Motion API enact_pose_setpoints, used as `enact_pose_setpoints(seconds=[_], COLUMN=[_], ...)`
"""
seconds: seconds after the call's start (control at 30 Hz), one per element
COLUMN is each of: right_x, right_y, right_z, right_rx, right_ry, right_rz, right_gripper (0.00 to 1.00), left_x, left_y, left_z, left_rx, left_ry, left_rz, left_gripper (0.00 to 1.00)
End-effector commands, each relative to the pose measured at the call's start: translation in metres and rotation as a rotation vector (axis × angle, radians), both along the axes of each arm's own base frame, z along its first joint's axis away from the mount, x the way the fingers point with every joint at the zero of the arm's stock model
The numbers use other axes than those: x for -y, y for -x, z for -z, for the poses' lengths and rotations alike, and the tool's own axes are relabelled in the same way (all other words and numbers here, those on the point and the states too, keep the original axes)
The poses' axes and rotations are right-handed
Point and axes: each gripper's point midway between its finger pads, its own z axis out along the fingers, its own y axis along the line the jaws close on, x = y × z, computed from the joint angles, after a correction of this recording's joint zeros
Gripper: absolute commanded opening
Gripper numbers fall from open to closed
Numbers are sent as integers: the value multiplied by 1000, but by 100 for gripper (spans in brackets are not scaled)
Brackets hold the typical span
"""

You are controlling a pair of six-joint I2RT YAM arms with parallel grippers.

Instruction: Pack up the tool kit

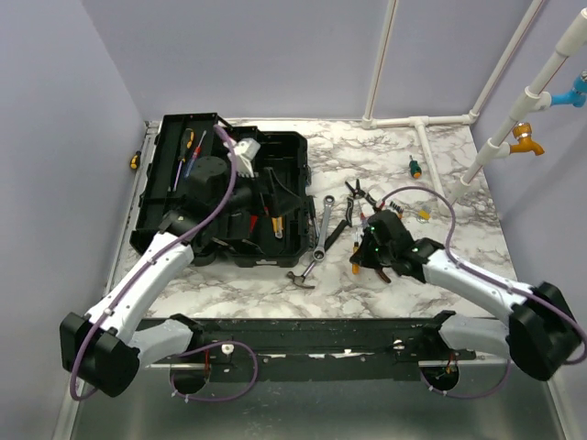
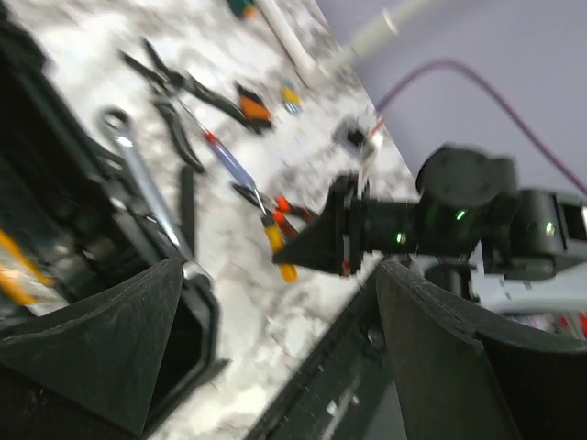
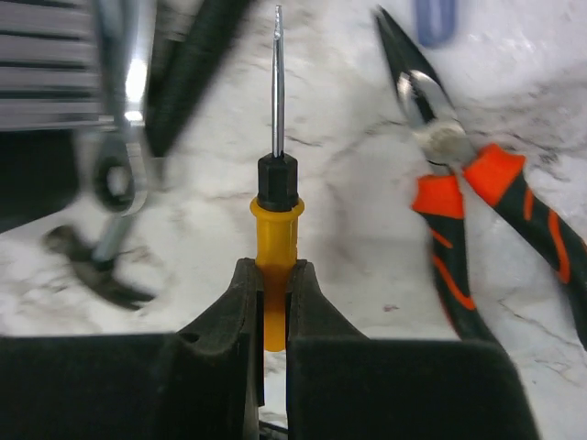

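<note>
The black tool case point(image 1: 284, 165) lies open at the left with several tools inside. My left gripper point(image 1: 240, 188) hovers over it, open and empty; in the left wrist view its fingers point(image 2: 110, 339) stand wide apart point(image 2: 280, 275). My right gripper point(image 1: 365, 255) is shut on the yellow handle of a screwdriver point(image 3: 276, 220), whose shaft points away from the fingers point(image 3: 273, 284) just above the marble table. The same screwdriver shows in the left wrist view point(image 2: 280, 252).
Orange-and-black pliers point(image 3: 459, 211) lie just right of the held screwdriver. A wrench point(image 1: 323, 225) and a small hammer point(image 1: 301, 275) lie beside the case. More pliers point(image 1: 359, 192) and a small green screwdriver point(image 1: 415, 167) lie farther back. White pipes point(image 1: 431, 147) cross the back right.
</note>
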Motion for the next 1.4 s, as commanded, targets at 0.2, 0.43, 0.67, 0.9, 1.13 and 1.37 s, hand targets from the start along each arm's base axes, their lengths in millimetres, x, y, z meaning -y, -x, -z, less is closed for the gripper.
enact_pose_setpoints(seconds=[0.2, 0.43, 0.67, 0.9, 1.13, 1.37], right_x=[-54, -61, -61, -58, -46, -28], right_y=[13, 24, 27, 26, 16, 14], right_z=[-135, -166, -176, -179, -175, -175], right_rx=[466, 538, 572, 591, 598, 637], right_ry=[-462, -539, -555, -545, -501, -449], right_rz=[-341, -418, -436, -422, -334, -269], right_gripper=[1, 1, 1, 29, 83, 82], left_x=[91, 136, 162, 163, 140, 42], left_y=[56, 65, 69, 63, 45, -8], left_z=[25, 29, 37, 45, 49, 50], left_rx=[-140, -185, -223, -227, -147, -97], left_ry=[172, 187, 191, 173, -50, -527], left_rz=[335, 421, 470, 424, 301, -57], left_gripper=[71, 70, 50, 0, 0, 0])
